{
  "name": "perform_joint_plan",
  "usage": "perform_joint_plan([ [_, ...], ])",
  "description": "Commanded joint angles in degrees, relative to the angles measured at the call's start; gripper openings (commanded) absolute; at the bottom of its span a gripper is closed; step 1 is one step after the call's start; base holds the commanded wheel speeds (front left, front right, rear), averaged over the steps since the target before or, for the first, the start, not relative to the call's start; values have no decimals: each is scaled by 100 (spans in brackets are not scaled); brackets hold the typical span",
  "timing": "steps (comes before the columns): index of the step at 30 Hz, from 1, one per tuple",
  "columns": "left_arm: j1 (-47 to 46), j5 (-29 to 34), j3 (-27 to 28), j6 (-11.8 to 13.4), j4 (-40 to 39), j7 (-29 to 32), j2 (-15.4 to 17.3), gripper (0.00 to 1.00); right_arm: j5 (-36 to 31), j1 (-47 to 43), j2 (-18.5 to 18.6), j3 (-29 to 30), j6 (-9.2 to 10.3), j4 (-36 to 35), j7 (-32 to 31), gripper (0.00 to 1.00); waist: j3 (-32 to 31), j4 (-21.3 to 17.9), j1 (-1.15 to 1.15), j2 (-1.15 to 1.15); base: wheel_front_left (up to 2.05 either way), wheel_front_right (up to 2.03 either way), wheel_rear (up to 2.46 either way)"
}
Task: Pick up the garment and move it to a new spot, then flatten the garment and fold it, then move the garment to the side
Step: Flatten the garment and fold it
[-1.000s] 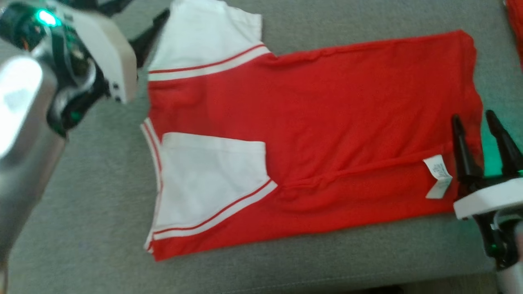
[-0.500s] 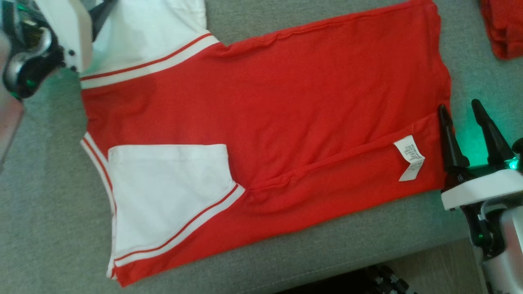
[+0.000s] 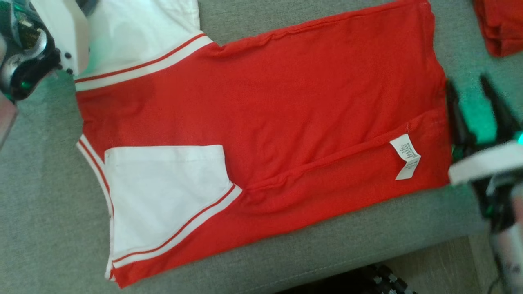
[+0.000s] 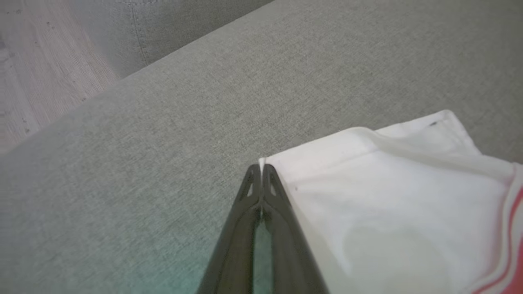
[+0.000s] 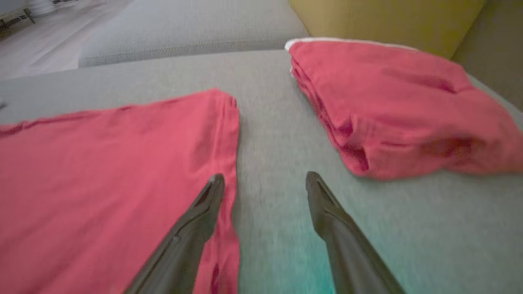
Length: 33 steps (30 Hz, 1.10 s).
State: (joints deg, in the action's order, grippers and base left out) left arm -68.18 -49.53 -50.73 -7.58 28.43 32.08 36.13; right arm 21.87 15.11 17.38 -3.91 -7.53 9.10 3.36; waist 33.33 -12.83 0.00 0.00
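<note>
Grey sofa cushion carries one red garment, spread flat, with two white sleeves and one label. One folded red pile lies apart. Left gripper: fingers pinched together on a sleeve corner. Right gripper: fingers wide apart at the hem, holding nothing.

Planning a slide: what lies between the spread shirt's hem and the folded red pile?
Bare grey cushion, with the right gripper over it; right wrist view.
</note>
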Motion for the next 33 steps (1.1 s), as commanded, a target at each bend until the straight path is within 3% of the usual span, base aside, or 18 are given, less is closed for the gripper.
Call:
perform_joint_plan([
  [1, -295, -49, 143, 9, -152, -62, 325, 0, 100, 222, 236, -93, 4, -106, -129, 100, -45, 30, 0, 0, 0, 0, 0],
  [9, -522, -153, -219, 9, -368, -256, 358, 0, 339, 1660, 860, -798, 4, 674, -1091, 100, -93, 255, 0, 0, 0, 0, 0],
  [19, -812, -277, -588, 9, -544, -385, 403, 0, 485, 2753, 1126, -1748, 4, 1715, -1457, 100, -53, 427, 0, 0, 0, 0, 0],
  [20, -830, -289, -617, 9, -547, -399, 405, 0, 544, 2805, 1141, -1823, 4, 1779, -1487, 93, -49, 439, 0, 0, 0, 0, 0],
  [21, -848, -300, -647, 9, -548, -416, 408, 0, 583, 2854, 1166, -1880, 4, 1830, -1482, 74, -45, 451, 0, 0, 0, 0, 0],
  [22, -864, -311, -674, 9, -546, -436, 410, 0, 604, 2895, 1195, -1931, 4, 1879, -1467, 45, -44, 464, 0, 0, 0, 0, 0],
  [24, -884, -328, -728, 9, -531, -479, 422, 0, 662, 2957, 1231, -2019, 4, 1965, -1427, 3, -49, 481, 0, 0, 0, 0, 0],
  [33, -992, -292, -886, 9, -493, -893, 487, 0, 877, 3150, 1375, -2317, 4, 2103, -1198, 0, -142, 555, 0, 0, 0, 0, 0],
])
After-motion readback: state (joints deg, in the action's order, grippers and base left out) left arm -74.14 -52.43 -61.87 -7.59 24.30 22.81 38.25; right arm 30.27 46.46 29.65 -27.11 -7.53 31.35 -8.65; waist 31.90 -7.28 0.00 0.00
